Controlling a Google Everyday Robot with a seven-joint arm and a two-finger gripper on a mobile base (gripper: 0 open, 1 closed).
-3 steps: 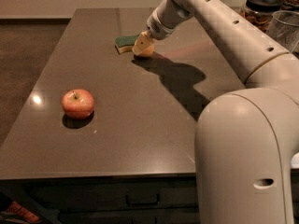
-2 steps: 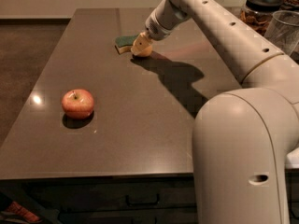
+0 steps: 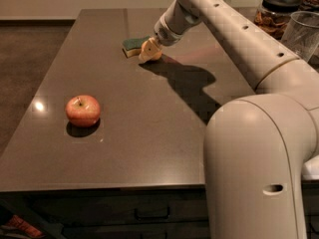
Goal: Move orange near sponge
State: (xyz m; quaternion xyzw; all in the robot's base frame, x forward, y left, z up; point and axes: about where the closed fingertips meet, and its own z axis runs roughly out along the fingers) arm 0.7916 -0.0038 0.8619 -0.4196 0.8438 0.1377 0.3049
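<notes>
**Desk:** What's in the containers on the right?

**Me:** I see a jar (image 3: 279,15) with a dark lid at the far right corner. It has brown pieces inside, but I can't tell what they are. A clear cup (image 3: 304,35) stands just beside it, nearer to me. I can't make out whether anything is in it.

**Desk:** Where's the gripper?

**Me:** I've got the gripper (image 3: 148,54) low at the far end of the table (image 3: 149,138), with the arm (image 3: 234,29) reaching in from the right. The jaws are open at the orange (image 3: 155,55). The orange is down at the tabletop, just beside the sponge (image 3: 133,45) on its right. I can't tell whether the two touch.

**Desk:** Any change from a second ago?

**Me:** Yes, the gripper has opened. The gripper and orange have stayed beside the sponge. The sponge lies where it did, green side up. The apple (image 3: 82,110), near the left edge and well apart from the rest, hasn't moved.
</notes>
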